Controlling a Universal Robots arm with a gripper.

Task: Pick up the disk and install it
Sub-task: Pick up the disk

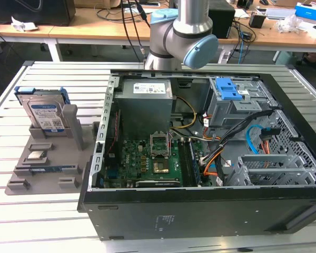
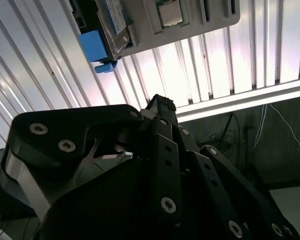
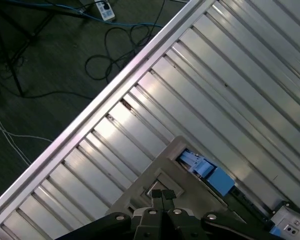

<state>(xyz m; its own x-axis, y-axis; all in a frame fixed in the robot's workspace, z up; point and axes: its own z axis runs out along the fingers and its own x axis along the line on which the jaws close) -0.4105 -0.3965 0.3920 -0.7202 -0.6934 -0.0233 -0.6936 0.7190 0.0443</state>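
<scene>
you've got the arm (image 1: 181, 31) at top centre of the exterior view, behind the open pc case (image 1: 147, 211), blue-capped joint facing the exterior view's right. the gripper (image 3: 163, 194) points down at the slatted table (image 3: 240, 75), jaws pressed together w/ nothing btwn them. the disk (image 1: 44, 113) stands upright in the grey holder (image 1: 42, 182) at mid left of the exterior view, apart from the jaws, untouched.

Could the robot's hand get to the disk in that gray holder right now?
Probably yes: the disk stands upright in the gray holder with its top bare, and the hand hangs near it.
</scene>
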